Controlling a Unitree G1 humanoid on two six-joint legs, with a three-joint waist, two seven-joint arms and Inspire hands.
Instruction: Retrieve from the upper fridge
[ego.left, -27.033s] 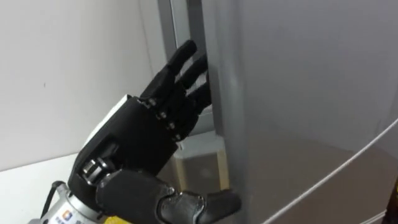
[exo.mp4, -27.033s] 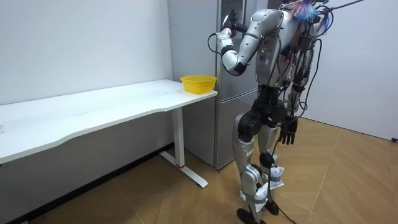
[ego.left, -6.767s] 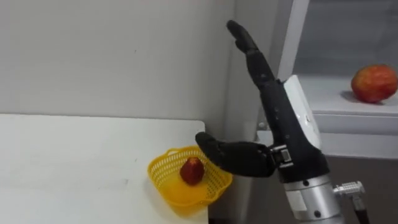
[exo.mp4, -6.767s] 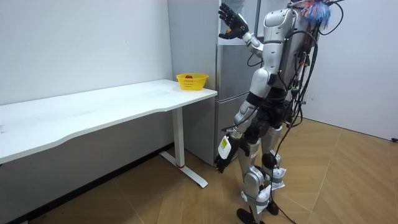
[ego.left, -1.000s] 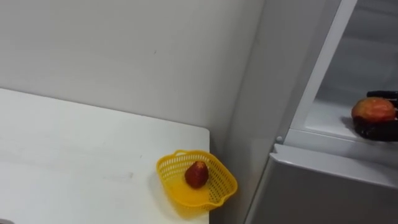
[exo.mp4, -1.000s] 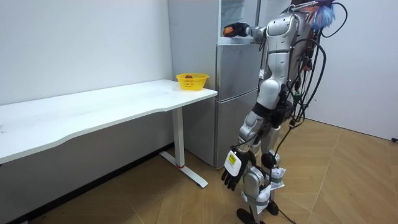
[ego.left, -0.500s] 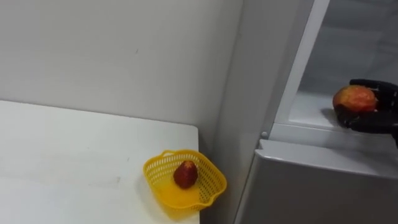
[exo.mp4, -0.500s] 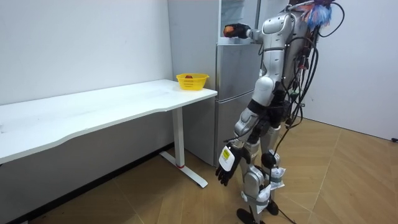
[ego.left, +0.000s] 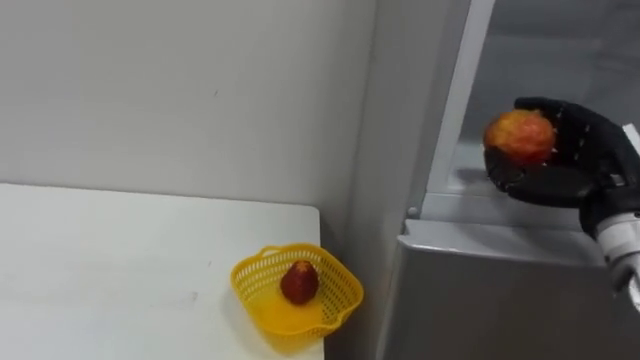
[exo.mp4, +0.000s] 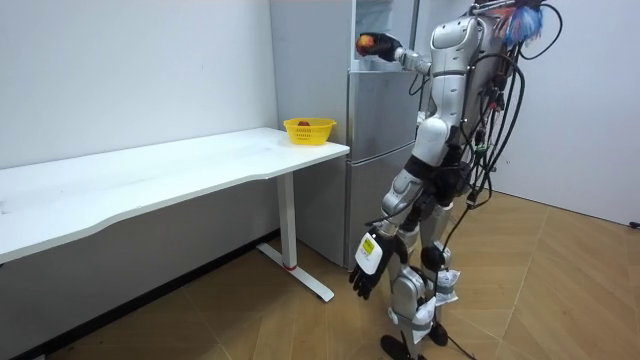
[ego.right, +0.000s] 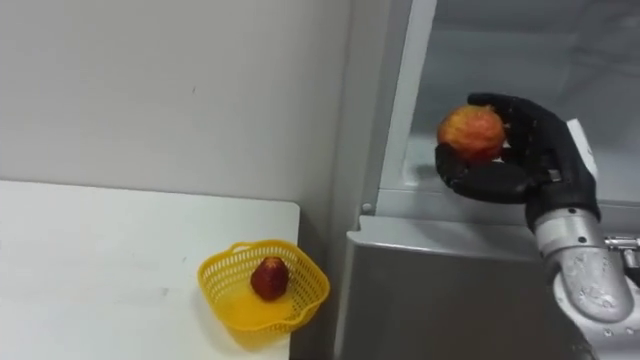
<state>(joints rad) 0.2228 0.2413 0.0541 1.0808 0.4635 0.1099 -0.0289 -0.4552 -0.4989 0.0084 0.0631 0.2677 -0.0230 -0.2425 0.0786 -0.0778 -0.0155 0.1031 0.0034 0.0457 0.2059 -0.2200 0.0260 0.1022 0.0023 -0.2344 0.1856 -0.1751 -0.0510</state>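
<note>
Fruit, red and yellow, sits at three o'clock in the curled fingers of the right hand, at the mouth of the upper fridge, so the grab looks done. What probably remains is carrying it to the yellow basket at six o'clock. The left hand hangs loose-fingered by the thigh.

I've got the robot stood facing the grey fridge, R arm up. Its right hand holds a red-orange fruit at approx 11 o'clock of its chest. The left hand hangs at knee height, fingers loose. A yellow basket sits at the fridge's 9 o'clock on the white table.
</note>
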